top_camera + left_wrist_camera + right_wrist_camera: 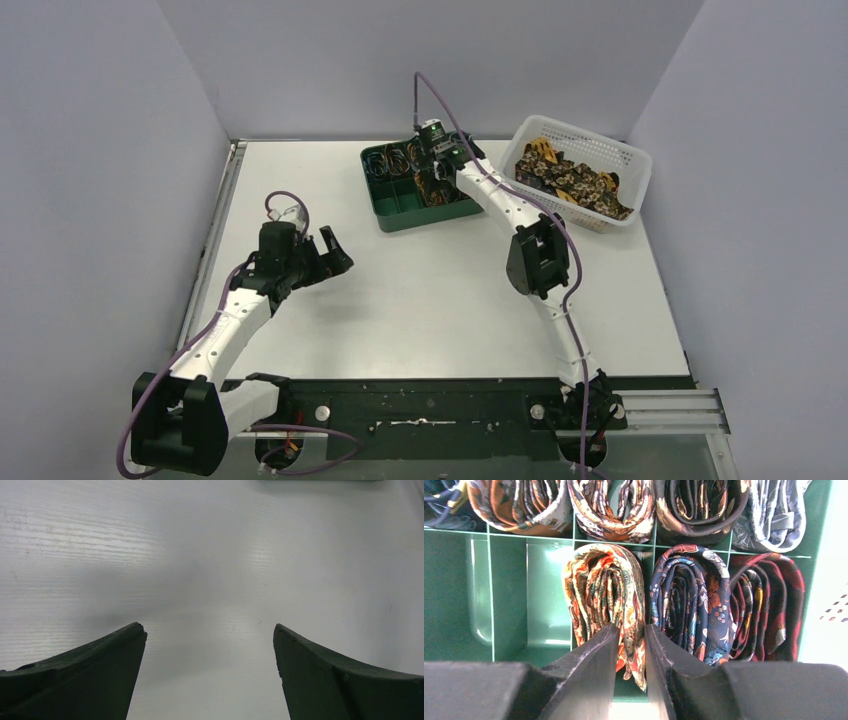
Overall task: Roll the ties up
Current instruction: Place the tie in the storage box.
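- The surface [420, 300] is a white, matte sheet with faint ribbing. At the left of the top view the left gripper [210, 630] hovers over it, its jaws spread wide with nothing between them.
- The white basket [637, 185], upper right, is perforated plastic lattice. It holds a heap of unrolled ties [570, 180] in brown, gold and black print. They look limp and tangled, so lifting one could drag a second out with it.
- The green tray [385, 225], upper centre, is glossy rigid plastic cut into cells by thin dividers [574, 580]. It looks light, so an upward pull on snagged cloth could shift or tip it.
- The right gripper [631, 630] reaches down into the tray. Its dark, scuffed jaws are nearly together and appear to pinch the outer folds of one coil.
- That cream-and-orange coil [599, 585] stands on edge in a cell at the middle of the wrist view. It is smooth, silky cloth wound in soft oval layers.
  - Its cell is about as wide as the coil, with an empty cell at its left, so the springy layers have little room to relax and unwind once let go.
  - If the jaws lift with cloth caught, the roll could come out with them.
- A navy coil [689, 600] and a dark red coil [769, 605] sit in the cells to its right. The right-hand jaw is close to the navy one and could catch its edge.
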`<act>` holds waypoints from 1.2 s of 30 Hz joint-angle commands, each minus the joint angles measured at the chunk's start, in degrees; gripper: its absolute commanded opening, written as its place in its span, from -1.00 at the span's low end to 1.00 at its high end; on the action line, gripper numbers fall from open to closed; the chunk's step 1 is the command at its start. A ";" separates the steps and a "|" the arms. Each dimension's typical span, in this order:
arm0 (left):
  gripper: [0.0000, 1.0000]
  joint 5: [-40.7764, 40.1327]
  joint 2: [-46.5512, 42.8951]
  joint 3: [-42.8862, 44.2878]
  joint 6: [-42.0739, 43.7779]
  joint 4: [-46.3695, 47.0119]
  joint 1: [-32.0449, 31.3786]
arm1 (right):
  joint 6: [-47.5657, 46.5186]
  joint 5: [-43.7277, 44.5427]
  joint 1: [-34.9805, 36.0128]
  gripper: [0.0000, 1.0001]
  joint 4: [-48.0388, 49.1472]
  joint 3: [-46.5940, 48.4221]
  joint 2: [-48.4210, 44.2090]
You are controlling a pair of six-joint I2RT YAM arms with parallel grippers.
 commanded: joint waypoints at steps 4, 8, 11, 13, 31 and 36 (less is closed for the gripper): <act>0.95 0.76 0.28 2.51 1.21 0.32 0.42 | 0.13 1.22 -0.66 -0.63 1.49 -0.54 1.21; 0.95 0.66 0.19 2.45 1.19 0.49 0.45 | 0.73 -0.01 -0.90 -0.86 2.39 -0.45 1.45; 0.95 0.75 0.45 2.49 1.14 0.34 0.46 | 1.91 -2.76 -1.45 -0.92 2.69 -0.55 1.84; 0.95 0.92 0.45 2.45 1.21 0.29 0.40 | 2.67 -2.30 -1.80 -0.94 2.92 -1.20 1.93; 0.95 1.04 0.59 2.73 1.09 0.93 0.42 | -0.26 0.25 -0.36 0.05 1.59 0.97 -2.86; 0.95 0.94 0.13 2.82 0.46 1.61 0.41 | -1.00 0.77 0.18 0.31 3.90 -2.13 -8.76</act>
